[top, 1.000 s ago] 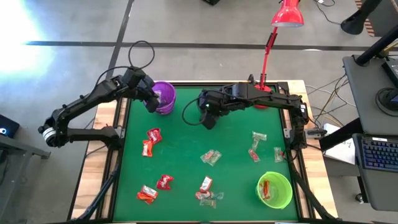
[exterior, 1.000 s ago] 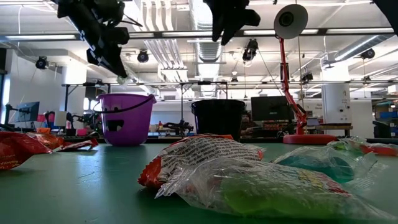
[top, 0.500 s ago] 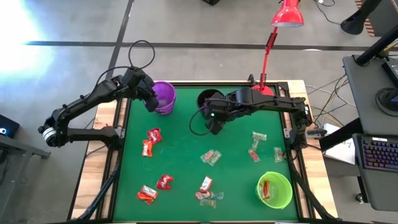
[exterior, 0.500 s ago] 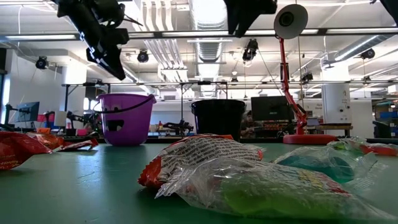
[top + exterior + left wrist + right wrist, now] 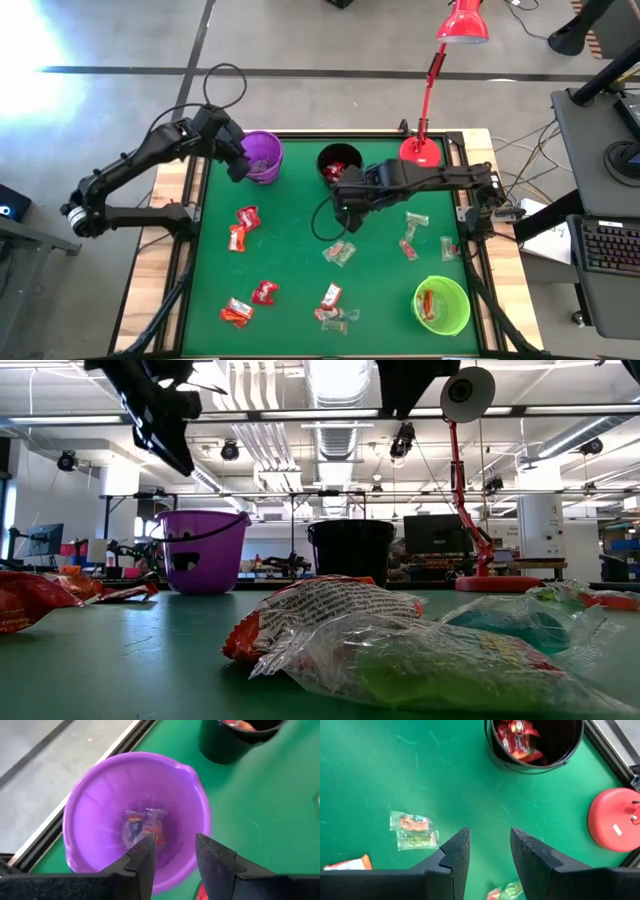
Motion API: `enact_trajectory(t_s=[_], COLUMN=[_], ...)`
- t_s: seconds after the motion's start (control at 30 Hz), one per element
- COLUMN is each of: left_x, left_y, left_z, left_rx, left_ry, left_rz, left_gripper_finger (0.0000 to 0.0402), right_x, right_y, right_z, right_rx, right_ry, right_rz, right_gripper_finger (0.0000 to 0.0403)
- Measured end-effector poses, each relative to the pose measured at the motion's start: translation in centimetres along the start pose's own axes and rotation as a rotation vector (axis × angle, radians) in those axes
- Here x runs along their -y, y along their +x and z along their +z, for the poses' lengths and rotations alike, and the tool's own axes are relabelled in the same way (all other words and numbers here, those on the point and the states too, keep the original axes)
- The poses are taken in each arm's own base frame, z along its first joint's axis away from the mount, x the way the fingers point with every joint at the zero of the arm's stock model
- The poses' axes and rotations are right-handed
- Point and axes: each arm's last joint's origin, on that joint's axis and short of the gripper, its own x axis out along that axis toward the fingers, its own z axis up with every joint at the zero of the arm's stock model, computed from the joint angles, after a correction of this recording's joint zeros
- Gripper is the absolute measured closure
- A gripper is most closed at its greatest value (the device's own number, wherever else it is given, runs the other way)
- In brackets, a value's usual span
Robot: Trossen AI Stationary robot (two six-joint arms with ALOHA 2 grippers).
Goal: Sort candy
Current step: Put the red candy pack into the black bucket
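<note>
On the near part of the green table [image 5: 300, 250] the candy is scattered loose: red pieces near left [image 5: 240, 312], a mixed cluster near the middle [image 5: 333, 310], and a green cup [image 5: 442, 304] at the near right holding one reddish piece. Farther in, a clear-wrapped pair [image 5: 340, 252] lies at the table's centre, with pale pieces [image 5: 412, 232] to its right and red ones [image 5: 243, 226] to its left.

The right gripper [image 5: 348, 215] hangs just beyond that central pair, fingers [image 5: 456, 851] parted and empty. In its wrist view the two packets [image 5: 414, 830] lie side by side, apart from the fingers. This pair lies just nearward of the gripper, so the right arm is the nearer one and a short drop toward the near side should reach it.

At the far edge, the black cup [image 5: 339, 162] holds red candy, and the purple cup [image 5: 262, 155] holds a couple of wrapped pieces [image 5: 145, 826]. The left gripper [image 5: 237, 165] hovers at the purple cup's left rim, fingers [image 5: 142, 857] apart, nothing between them.
</note>
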Motion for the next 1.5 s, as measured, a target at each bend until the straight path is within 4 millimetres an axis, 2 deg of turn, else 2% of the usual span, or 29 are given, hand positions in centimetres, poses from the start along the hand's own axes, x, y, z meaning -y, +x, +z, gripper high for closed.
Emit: enact_trajectory(t_s=[0.17,0.4,0.53,0.8,0.97,1.1,1.33,1.5], left_x=[0.4,1.2,1.5,1.8,1.9,1.9,1.9,2.0], left_y=[-1.8,-3.6,-4.7,-6.9,-7.5,-7.7,-7.9,-8.2], left_z=[-0.4,-2.6,-4.1,-5.5,-6.0,-6.1,-6.2,-6.7], left_rx=[-0.021,-0.022,-0.028,0.061,0.093,0.105,0.113,0.107], left_ry=[0.015,-0.033,-0.044,-0.08,-0.069,-0.039,-0.026,-0.022], left_rz=[-0.055,-0.182,-0.196,-0.197,-0.196,-0.194,-0.193,-0.193], left_gripper_finger=[0.0283,0.0283,0.0283,0.0283,0.0283,0.0283,0.0283,0.0283], right_x=[-0.6,-1.3,-1.6,-2.3,-2.7,-3.3,-5.0,-6.5], right_y=[1.0,1.4,1.5,1.7,1.6,1.8,1.1,1.0], right_z=[-0.3,-0.1,0.1,0.8,1.2,2.2,3.7,4.0], right_rx=[-0.032,-0.039,-0.017,0.043,0.092,0.192,0.392,0.477], right_ry=[-0.003,0.005,0.039,0.064,0.077,-0.01,-0.065,-0.079], right_rz=[0.016,0.105,0.129,0.195,0.238,0.302,0.444,0.51], right_gripper_finger=[0.0264,0.0275,0.0273,0.0264,0.0264,0.0266,0.0282,0.0272])
